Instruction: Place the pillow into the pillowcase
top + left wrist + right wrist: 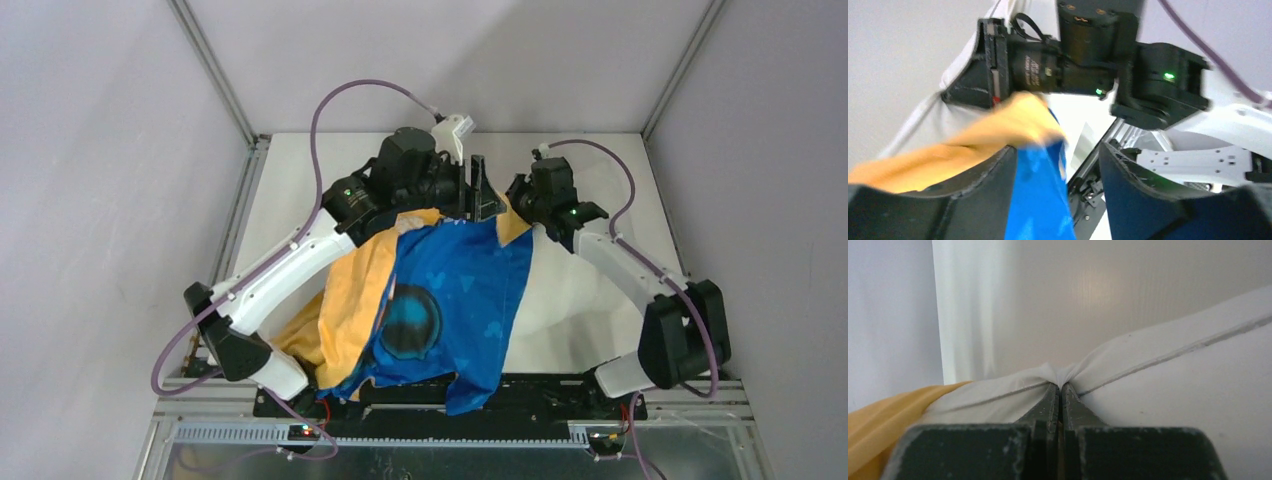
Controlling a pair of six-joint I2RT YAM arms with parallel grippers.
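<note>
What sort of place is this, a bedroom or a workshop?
Most likely a robotics lab test cell: a white table fenced by metal frame posts and blank walls, with a left arm and right arm handling a pillow and pillowcase.

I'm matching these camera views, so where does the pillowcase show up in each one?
Top external: pillowcase centre, blue face up.
Left wrist: pillowcase lower left to centre, orange and blue.
Right wrist: pillowcase orange strip, bottom-left corner.
Shared landmark: the white pillow beside it.
</note>
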